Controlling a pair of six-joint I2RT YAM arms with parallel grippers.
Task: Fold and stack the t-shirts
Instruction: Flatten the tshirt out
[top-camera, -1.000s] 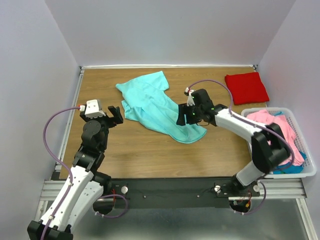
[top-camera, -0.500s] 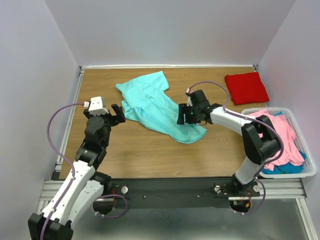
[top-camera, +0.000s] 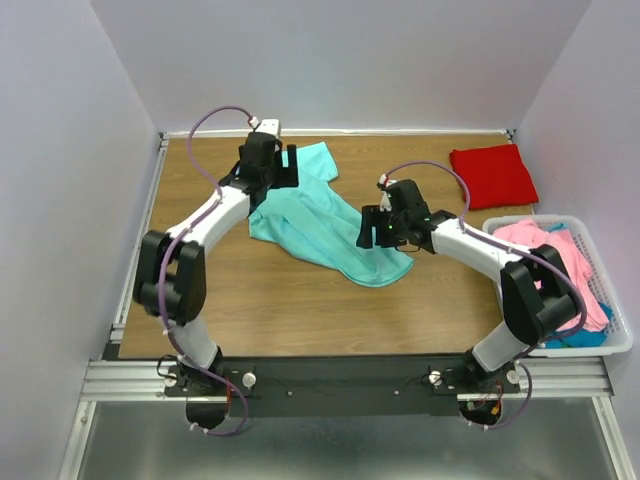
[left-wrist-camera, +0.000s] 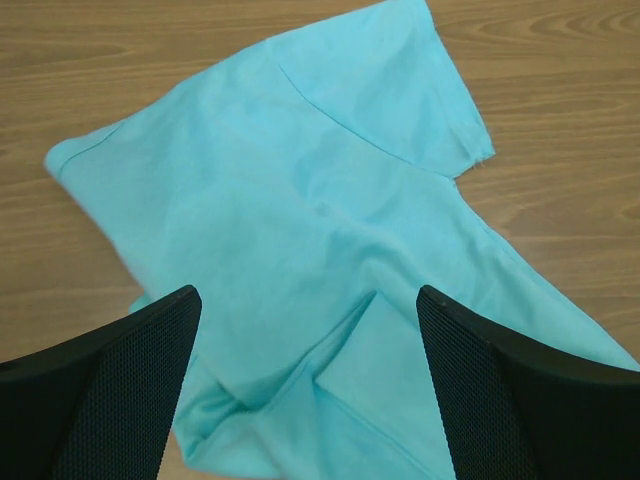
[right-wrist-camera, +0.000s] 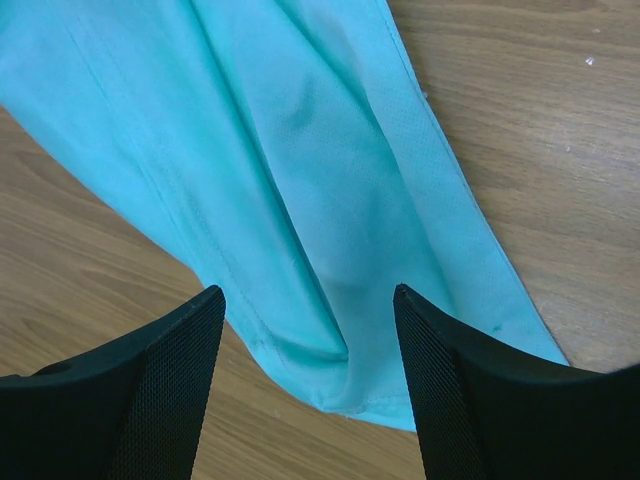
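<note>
One shirt looked finished: the red t-shirt (top-camera: 492, 175) lay folded into a tidy square at the far right corner of the table (top-camera: 270, 300), well apart from everything else. The aqua-teal t-shirt (top-camera: 320, 215) was the one in hand, and it was not yet folded. It sprawled slantwise across the middle of the table, rumpled, with creases and a sleeve turned under. The left pincer (top-camera: 287, 168) hung over its far, upper end with fingers spread apart and nothing between them. The right pincer (top-camera: 368, 232) hovered over the near, lower hem, likewise spread wide and gripping nothing. Neither one touched the cloth. The pink t-shirt (top-camera: 560, 258) and the blue-teal t-shirt (top-camera: 578, 338) lay heaped in the white basket (top-camera: 612, 346) at the right edge, untouched. By that reckoning roughly a quarter of the work was done: the aqua-teal t-shirt needed flattening, folding and setting on the red one, then the basket's two.
</note>
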